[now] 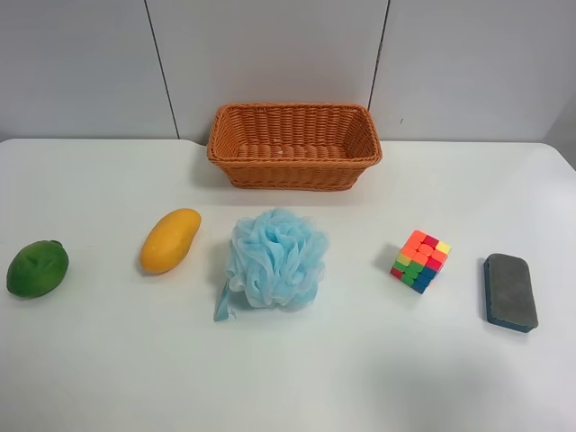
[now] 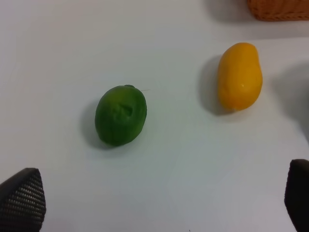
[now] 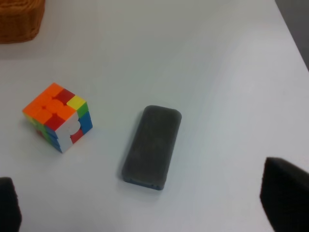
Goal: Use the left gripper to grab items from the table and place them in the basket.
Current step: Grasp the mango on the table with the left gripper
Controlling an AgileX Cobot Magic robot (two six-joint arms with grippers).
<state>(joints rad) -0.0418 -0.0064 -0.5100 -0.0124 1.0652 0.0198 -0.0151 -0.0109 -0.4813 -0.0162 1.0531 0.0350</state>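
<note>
Five items lie in a row on the white table [image 1: 297, 369]: a green fruit [image 1: 38, 268], a yellow-orange mango [image 1: 170, 239], a light-blue mesh pouf [image 1: 274, 257], a multicoloured puzzle cube [image 1: 420, 261] and a dark grey-blue sponge block [image 1: 510, 292]. The empty wicker basket [image 1: 294, 162] stands behind them. No arm shows in the exterior high view. My left gripper [image 2: 159, 203] is open and empty above the table, short of the green fruit [image 2: 120, 115] and the mango [image 2: 239, 76]. My right gripper [image 3: 145, 203] is open and empty, short of the sponge block [image 3: 152, 146] and the cube [image 3: 58, 116].
A grey panelled wall [image 1: 270, 54] rises behind the table. A corner of the basket shows in the left wrist view [image 2: 280, 9] and in the right wrist view [image 3: 19, 19]. The table's edge runs past the sponge block [image 3: 294, 34].
</note>
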